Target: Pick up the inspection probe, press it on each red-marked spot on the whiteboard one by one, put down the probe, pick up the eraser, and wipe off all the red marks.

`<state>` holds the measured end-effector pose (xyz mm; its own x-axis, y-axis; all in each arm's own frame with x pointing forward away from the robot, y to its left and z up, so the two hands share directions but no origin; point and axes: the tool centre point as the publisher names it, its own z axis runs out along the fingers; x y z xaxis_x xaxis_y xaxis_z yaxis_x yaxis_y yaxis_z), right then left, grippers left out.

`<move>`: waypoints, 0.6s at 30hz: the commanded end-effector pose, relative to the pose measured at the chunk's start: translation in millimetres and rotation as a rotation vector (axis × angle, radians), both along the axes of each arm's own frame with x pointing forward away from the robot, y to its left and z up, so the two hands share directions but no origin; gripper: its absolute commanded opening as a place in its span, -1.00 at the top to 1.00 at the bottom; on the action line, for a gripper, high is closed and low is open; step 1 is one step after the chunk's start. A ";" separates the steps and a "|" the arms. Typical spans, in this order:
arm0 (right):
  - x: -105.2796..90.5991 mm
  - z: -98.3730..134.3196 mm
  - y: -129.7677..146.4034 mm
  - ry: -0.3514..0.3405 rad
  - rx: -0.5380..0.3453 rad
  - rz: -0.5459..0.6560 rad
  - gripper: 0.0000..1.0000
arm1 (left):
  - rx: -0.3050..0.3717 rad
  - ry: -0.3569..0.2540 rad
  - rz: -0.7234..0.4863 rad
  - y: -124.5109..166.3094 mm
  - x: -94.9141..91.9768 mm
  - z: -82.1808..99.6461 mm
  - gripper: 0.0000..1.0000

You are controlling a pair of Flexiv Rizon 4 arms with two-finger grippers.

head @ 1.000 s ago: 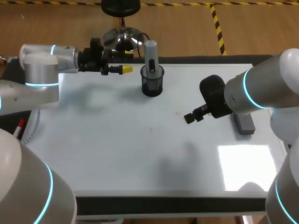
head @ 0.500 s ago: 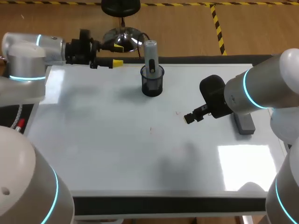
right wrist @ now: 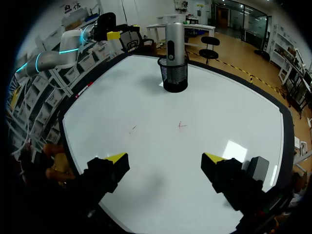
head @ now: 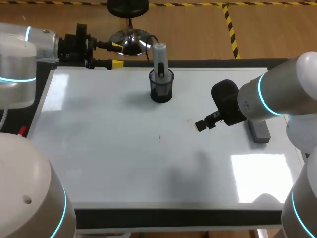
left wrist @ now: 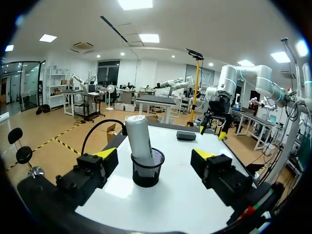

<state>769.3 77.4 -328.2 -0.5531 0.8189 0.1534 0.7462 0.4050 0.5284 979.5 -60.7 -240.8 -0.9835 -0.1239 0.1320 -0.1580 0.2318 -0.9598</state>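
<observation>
The grey inspection probe stands upright in a black mesh cup at the far middle of the whiteboard. Two small red marks lie near the board's centre. A grey eraser rests at the right edge. My left gripper hovers open at the far left corner, level with the probe and short of it. My right gripper hangs open above the board, the marks ahead of it and the eraser beside its finger.
A red-capped marker lies on the dark strip left of the board. The board's black frame runs along the near edge. My right arm's elbow hangs over the board's right side.
My left gripper has pulled back to the left and farther away from the cup, toward the board's far left corner. The right arm has stayed still.
</observation>
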 end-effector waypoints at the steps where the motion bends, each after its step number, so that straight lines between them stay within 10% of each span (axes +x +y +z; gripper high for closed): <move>1: 0.0 0.5 -1.0 0.002 0.001 0.002 -1.00 | 0.044 -0.016 0.112 6.4 -13.7 9.9 -1.00; 18: 0.0 0.5 -1.0 0.002 0.001 0.002 -1.00 | 0.138 0.008 0.227 26.9 -33.2 20.6 -1.00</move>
